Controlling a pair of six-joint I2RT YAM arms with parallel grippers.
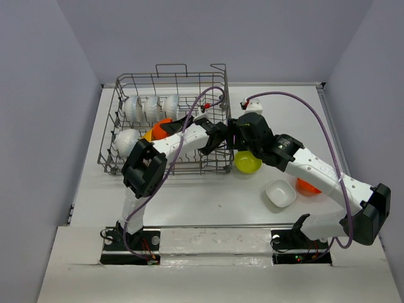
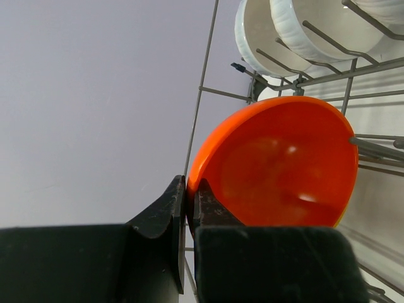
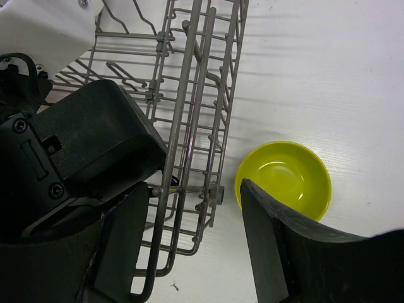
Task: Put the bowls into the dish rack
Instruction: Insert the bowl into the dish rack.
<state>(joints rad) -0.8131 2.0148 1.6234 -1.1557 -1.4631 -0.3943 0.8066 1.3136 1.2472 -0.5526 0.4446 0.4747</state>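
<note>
The left tool (image 2: 189,192) grips one red-orange bowl (image 2: 278,170) in the rack (image 1: 170,79), beside four white bowls (image 1: 151,107); the right tool (image 3: 189,202) is open near one green bowl (image 3: 284,177) outside the rack.

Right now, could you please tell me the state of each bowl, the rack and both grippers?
dish rack: upright, partly loaded.
four white bowls: on edge in the rack.
red-orange bowl: tilted inside the rack, rim pinched.
left gripper: shut on that rim.
lime green bowl: upright on the table, empty.
right gripper: open, holding nothing.
squarish white bowl: upright on the table, empty.
</note>
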